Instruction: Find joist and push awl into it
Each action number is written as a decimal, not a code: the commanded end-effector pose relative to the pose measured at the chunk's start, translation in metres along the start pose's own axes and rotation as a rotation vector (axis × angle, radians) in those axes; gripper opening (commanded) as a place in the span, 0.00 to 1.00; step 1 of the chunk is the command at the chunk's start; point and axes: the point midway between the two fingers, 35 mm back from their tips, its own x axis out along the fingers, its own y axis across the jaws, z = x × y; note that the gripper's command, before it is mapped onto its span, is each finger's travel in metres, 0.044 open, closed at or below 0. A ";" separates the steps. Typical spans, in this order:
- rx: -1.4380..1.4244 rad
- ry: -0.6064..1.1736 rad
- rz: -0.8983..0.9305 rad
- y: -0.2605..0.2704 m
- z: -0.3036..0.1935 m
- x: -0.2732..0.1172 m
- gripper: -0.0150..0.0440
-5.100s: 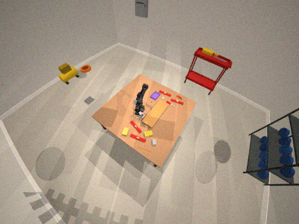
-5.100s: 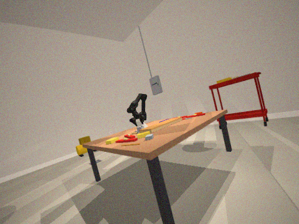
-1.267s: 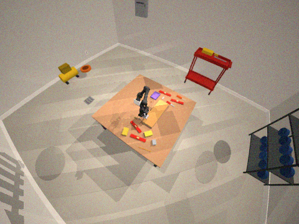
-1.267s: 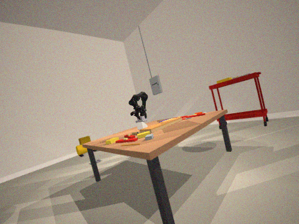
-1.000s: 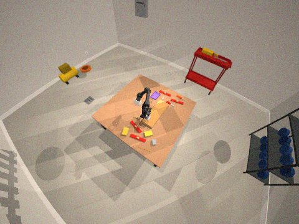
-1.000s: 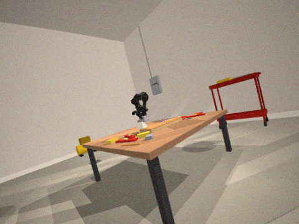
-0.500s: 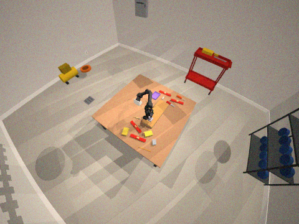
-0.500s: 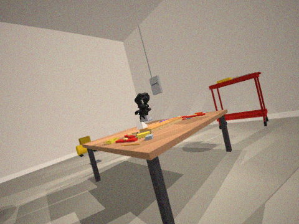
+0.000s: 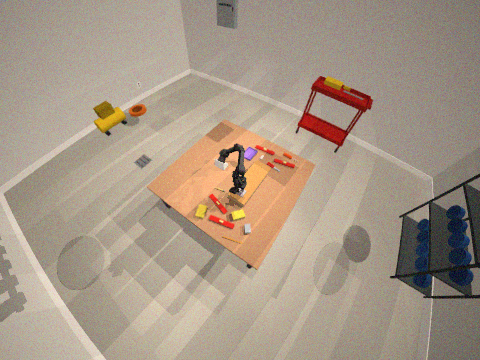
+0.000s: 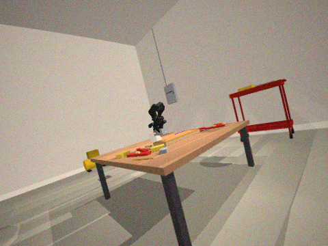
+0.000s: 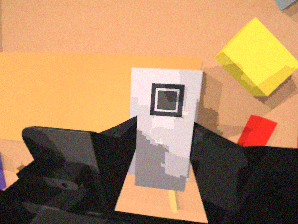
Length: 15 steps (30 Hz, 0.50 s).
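Both jaws (image 9: 239, 192) clamp our stud finder (image 9: 242, 192) (image 11: 166, 92) over the panel's (image 9: 257, 177) (image 10: 181, 137) (image 11: 65, 95) near end; scanning seems underway, so next we'd sweep toward one o'clock in the top view.

Stud finder: pale grey-white rectangular block (image 9: 242, 192) (image 10: 158, 138) (image 11: 162, 132), dark square window (light inner outline) on its face; gripped on both sides, over one end of the flat, rectangular orange-tan wooden floor panel (image 9: 258, 179) (image 10: 181, 137) (image 11: 65, 95). Shallow purple rectangular tray (image 9: 250, 153) (image 10: 180, 132) (image 11: 1, 174) lies near the panel's other end. Awl: too small to identify surely.
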 end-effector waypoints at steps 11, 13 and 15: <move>0.005 -0.009 0.002 0.000 -0.005 0.019 0.25; 0.005 -0.009 0.002 0.000 -0.006 0.022 0.25; 0.005 -0.009 0.003 0.000 -0.006 0.025 0.25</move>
